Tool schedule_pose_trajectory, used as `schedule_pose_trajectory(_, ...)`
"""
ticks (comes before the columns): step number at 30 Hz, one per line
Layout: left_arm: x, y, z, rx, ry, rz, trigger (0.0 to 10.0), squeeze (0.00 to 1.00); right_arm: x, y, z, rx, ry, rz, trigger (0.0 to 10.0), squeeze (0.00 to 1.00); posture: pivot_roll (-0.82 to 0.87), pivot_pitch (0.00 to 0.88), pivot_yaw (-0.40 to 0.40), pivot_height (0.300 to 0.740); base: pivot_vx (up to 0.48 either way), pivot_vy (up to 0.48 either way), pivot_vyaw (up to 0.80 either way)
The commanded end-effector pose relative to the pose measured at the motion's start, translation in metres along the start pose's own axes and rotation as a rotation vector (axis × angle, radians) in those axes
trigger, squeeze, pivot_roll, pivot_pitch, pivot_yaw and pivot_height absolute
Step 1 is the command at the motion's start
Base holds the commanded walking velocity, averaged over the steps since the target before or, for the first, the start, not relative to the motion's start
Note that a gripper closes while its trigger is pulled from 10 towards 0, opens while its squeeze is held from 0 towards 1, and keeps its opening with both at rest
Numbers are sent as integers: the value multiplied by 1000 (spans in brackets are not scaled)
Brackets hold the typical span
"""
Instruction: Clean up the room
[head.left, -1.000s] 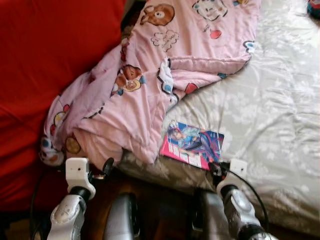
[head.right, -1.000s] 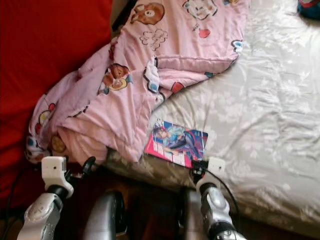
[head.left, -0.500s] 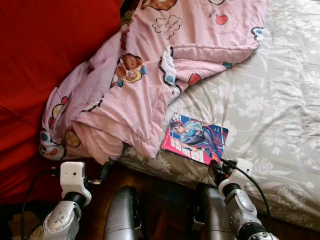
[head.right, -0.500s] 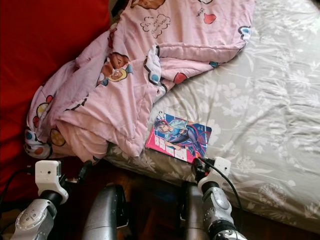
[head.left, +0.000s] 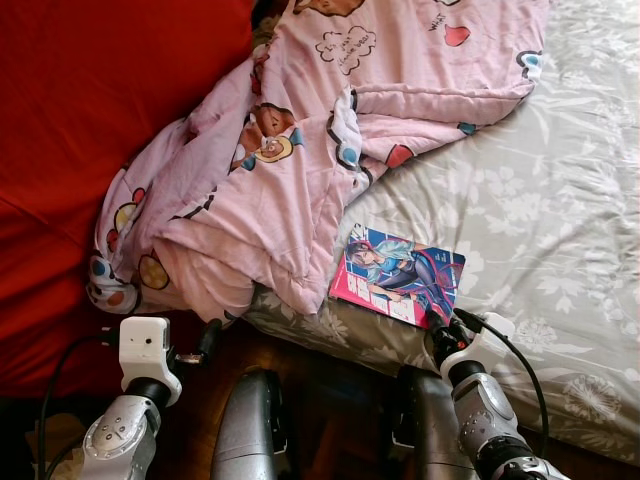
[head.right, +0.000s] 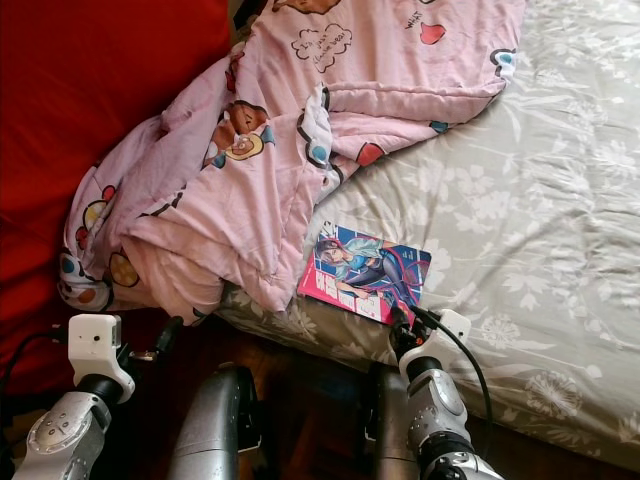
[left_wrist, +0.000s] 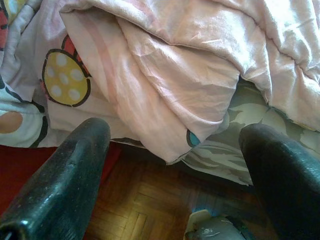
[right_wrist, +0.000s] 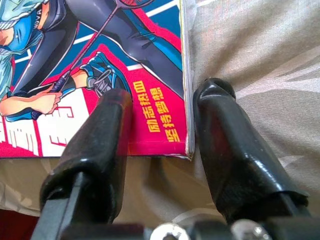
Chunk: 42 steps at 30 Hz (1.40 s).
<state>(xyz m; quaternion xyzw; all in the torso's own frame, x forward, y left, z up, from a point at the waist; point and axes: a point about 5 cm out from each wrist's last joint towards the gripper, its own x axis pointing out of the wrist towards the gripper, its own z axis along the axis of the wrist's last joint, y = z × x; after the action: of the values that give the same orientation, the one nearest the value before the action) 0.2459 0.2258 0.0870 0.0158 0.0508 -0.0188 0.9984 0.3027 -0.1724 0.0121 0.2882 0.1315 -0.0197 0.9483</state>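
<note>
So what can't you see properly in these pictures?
- The book's cover in the right wrist view: cut off by the picture's edges, and one finger of the right tool hides part of it.
- Under the bed: dark shadow.
- The blanket's far end: cut off by the picture's top edge.

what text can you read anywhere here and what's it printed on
"励志热血" and "坚持梦想": yellow characters on the red corner of the comic book, between the right gripper fingers.
Large white title blocks on the book cover: cropped, unreadable.
Cloud-shaped writing on the pink blanket: too small to read.
</note>
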Motion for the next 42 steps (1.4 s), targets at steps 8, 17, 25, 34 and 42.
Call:
schedule_pose_trajectory(8, -5, 2, -7, 13, 43, -6, 10000, 0, -14, -6, -30, 126, 89, -6, 10000, 0, 169, 405, 93, 615, 0, 0, 0)
schedule_pose_trajectory(17, -14, 3, -9, 21, 57, -9, 10000, 0, -26, 3, -61, 209, 214, 61, 10000, 0, 209, 430, 107, 615, 0, 0, 0)
schedule_pose_trajectory(25, -21, 9, -7, 35, 64, 9, 10000, 0, -18, 8, -48, 301, 146, 77, 10000, 0, 238, 440, 120, 615, 0, 0, 0)
schedule_pose_trajectory(34, -24, 11, -7, 42, 75, 15, 10000, 0, -7, 13, -30, 363, 60, 104, 6510, 0, 243, 445, 126, 615, 0, 0, 0)
schedule_pose_trajectory(42, -21, 10, -9, 41, 81, 15, 10000, 0, -6, 14, -27, 365, 49, 120, 0, 0, 233, 425, 126, 615, 0, 0, 0)
